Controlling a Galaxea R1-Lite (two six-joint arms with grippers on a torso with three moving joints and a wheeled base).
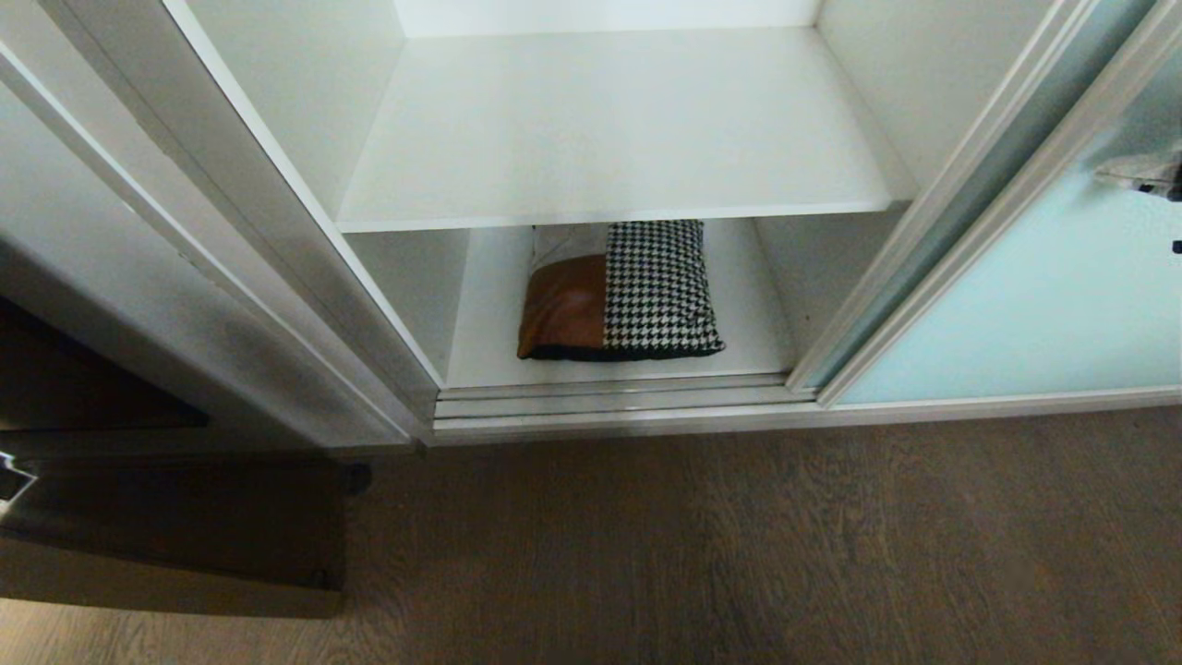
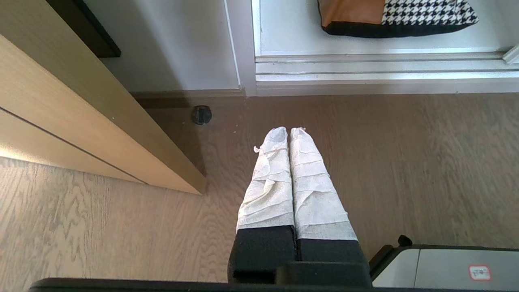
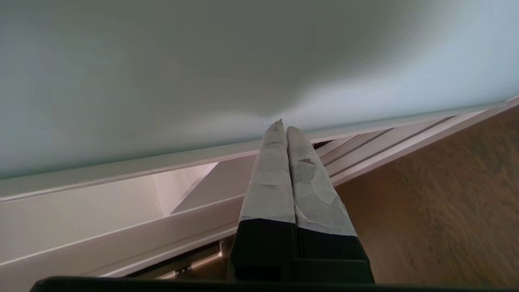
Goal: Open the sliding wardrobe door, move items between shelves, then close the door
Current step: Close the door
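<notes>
A: You count one cushion (image 1: 621,291)?
B: One, on the bottom shelf (image 1: 757,314), door (image 1: 1034,305) slid aside.
A: Your grippers?
B: Both pinched together, empty: right gripper (image 3: 283,126) at the door, left gripper (image 2: 290,132) over floor (image 2: 425,162).

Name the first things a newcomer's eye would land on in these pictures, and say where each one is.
The houndstooth cushion with its tan patch stands out most, lying alone on the wardrobe's bottom board under the bare white shelf. Next comes the pale aqua sliding door, pushed to the right so the compartment is open. The right gripper, shut, points at that door's glass just above its frame, while the left gripper hangs shut over the wooden floor.
</notes>
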